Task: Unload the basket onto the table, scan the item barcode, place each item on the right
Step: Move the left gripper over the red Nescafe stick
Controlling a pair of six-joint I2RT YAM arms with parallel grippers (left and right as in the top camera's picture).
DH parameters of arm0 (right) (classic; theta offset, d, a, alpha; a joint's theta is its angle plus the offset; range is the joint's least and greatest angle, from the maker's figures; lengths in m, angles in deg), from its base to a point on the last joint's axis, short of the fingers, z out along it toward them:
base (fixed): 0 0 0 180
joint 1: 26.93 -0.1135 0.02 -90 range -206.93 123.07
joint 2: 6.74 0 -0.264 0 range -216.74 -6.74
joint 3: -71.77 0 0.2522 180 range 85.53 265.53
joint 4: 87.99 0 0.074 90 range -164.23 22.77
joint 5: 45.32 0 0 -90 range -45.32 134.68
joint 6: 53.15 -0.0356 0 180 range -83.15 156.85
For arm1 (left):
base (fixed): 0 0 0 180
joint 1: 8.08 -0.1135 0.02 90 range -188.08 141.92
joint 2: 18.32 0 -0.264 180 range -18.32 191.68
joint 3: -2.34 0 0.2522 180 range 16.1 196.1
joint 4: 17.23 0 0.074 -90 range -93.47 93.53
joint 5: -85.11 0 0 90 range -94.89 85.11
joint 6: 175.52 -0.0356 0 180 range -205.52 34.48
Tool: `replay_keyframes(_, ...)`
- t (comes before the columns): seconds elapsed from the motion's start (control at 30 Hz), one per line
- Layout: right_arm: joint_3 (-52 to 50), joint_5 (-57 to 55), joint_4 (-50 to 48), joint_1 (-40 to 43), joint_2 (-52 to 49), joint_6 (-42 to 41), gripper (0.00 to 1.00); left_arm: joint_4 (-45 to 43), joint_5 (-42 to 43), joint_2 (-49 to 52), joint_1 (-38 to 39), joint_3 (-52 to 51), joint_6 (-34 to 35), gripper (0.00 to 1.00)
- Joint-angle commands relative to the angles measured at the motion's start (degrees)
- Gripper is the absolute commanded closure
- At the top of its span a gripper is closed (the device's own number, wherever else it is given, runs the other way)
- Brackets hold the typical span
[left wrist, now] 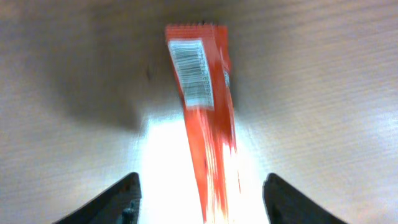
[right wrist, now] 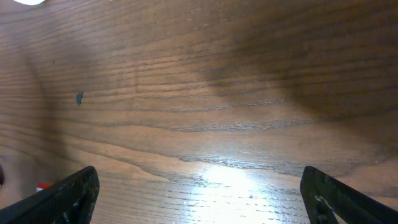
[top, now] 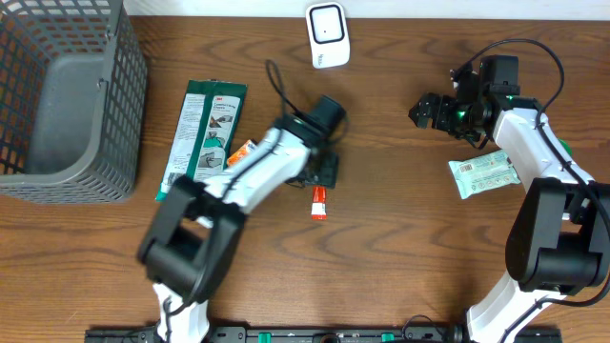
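Orange packet [left wrist: 208, 137] flat on surface [top: 400, 238], barcode label [left wrist: 194, 71] facing up. It lies between the left claw [left wrist: 202, 180] fingers with a gap either side; claw part open, gripping nothing. Right claw [right wrist: 199, 174] wide over bare wood, well apart.

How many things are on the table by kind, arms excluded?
Wire basket: 1
White scanner: 1
Flat packs: 4 (green pack, pale pack, orange sachet, second orange pack, partly hidden)
Total: 6
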Motion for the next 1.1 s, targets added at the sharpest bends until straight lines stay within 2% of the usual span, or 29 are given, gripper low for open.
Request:
replay_keyframes(0.0,0.9,-0.2,0.1,-0.2,1.1,-0.4,0.01,4.0,16.6,-5.5,-5.6,1.5,-7.0,0.31)
replay_keyframes(0.1,0.9,-0.2,0.1,-0.2,1.1,-0.4,0.01,8.8,26.0,-5.4,-9.6,1.1,-13.8,0.3)
replay_keyframes(0.2,0.9,-0.2,0.1,-0.2,1.1,-0.4,0.01,10.7,27.9,-4.5,-11.7,-1.6,-16.4,0.31)
replay_keyframes(0.27,0.9,-0.2,0.1,-0.2,1.1,-0.4,0.01,9.4,28.2,-3.9,-11.9,-4.4,-16.8,0.31)
replay_keyframes(0.43,0.9,-0.2,0.1,-0.2,1.1,-0.4,0.01,1.8,35.3,-2.4,-11.5,-10.6,-17.8,0.3)
replay_keyframes(0.7,0.9,-0.2,0.1,-0.2,1.1,-0.4,0.01,-6.3,34.9,-1.0,-11.1,-15.1,-15.5,0.31)
replay_keyframes(0.87,0.9,-0.2,0.1,-0.2,1.1,-0.4,0.01,-12.7,29.2,-0.9,-10.3,-18.3,-8.2,0.31)
replay_keyframes(1.07,0.9,-0.2,0.1,-0.2,1.1,-0.4,0.01,-17.0,29.1,-0.8,-9.9,-21.1,-5.9,0.32)
